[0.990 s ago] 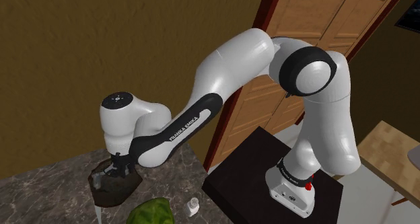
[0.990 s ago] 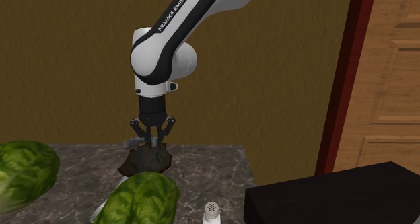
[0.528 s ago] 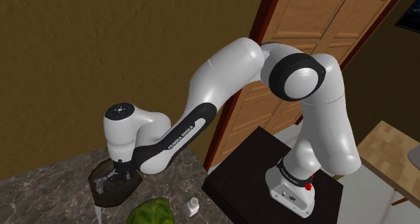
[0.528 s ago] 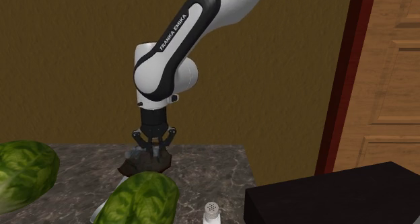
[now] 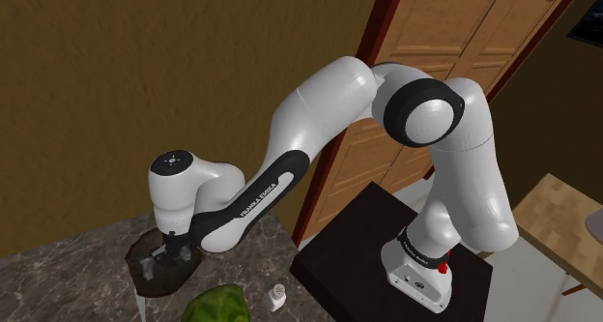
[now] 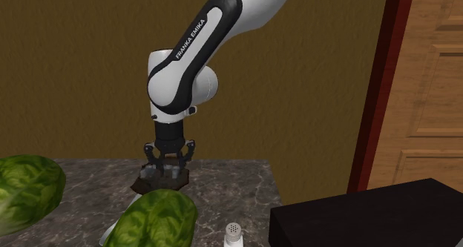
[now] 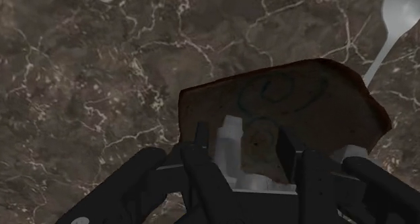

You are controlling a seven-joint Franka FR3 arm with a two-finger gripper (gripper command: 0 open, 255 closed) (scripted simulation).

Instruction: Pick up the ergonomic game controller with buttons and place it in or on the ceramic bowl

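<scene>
Dropped lower over the last second, the black two-finger tool now open around the pale grey game controller, down inside the dark brown angular bowl near the wall-side edge of the dark marbled bench; release already under way.

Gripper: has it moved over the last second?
Yes. In the second exterior view the gripper has sunk lower against the back edge of the counter, down to the dark bowl.

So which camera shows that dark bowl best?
The wrist view: it looks into the bowl, markings and all. The shoulder view has the arm covering part; the second exterior view shows its side, beyond a green vegetable.
</scene>
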